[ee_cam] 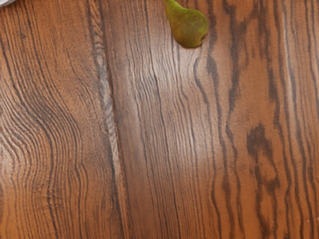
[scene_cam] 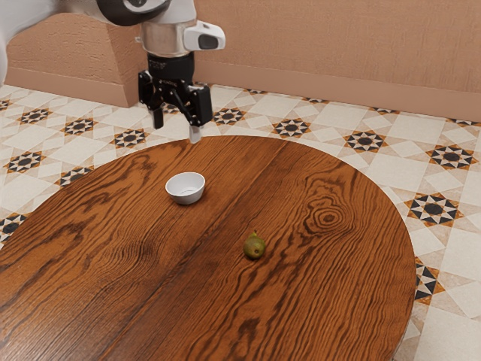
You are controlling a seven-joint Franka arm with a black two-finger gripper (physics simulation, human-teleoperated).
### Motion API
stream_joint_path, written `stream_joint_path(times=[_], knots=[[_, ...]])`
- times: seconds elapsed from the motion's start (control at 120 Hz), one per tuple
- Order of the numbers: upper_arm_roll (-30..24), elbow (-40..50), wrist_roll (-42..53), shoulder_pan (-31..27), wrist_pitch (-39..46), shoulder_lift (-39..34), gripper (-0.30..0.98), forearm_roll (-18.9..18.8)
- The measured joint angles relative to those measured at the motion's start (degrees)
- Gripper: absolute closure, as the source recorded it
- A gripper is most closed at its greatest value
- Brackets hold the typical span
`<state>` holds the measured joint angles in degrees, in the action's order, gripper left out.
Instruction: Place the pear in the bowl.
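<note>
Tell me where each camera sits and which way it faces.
Exterior view: stands at my arm's side, looking down across the round table; the arm reaches in from the upper left, its gripper open.
Wrist view: rides on the arm above the gripper, facing down at the tabletop.
Both share the table, the pear and at least the bowl's edge.

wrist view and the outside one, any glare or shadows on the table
Wrist view: pale glare on the table near the pear; exterior view: soft sheen toward the lower left, no strong shadow beside pear or bowl.
</note>
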<state>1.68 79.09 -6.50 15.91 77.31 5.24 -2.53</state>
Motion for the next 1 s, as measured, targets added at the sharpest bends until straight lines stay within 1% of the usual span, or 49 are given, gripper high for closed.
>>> stream_joint_path(times=[0.117,0.183,0.3,0.367,0.442,0.55,0.625,0.692,0.8,0.933,1.0], knots=[[-0.19,2.18,0.08,-0.46,2.74,-0.55,0.0,-0.29],[-0.41,4.08,0.15,-0.43,3.89,-0.29,0.0,0.36],[-0.23,10.79,0.04,-0.09,9.68,2.42,0.0,1.76],[-0.19,14.45,-0.29,-0.18,14.05,4.98,0.0,4.17],[-0.18,17.46,-1.35,-0.13,18.63,8.46,0.0,7.73],[-0.18,22.18,-4.13,-0.05,25.0,11.22,0.0,12.89],[-0.29,24.32,-6.99,0.11,29.07,12.66,0.0,15.54],[-0.31,25.31,-10.11,0.24,32.17,13.03,0.0,16.88],[-0.13,26.53,-15.78,0.24,35.66,13.55,0.0,17.56],[0.06,26.35,-23.12,0.51,38.66,14.51,0.0,14.13],[0.98,23.85,-26.34,0.45,39.77,17.33,0.0,12.91]])
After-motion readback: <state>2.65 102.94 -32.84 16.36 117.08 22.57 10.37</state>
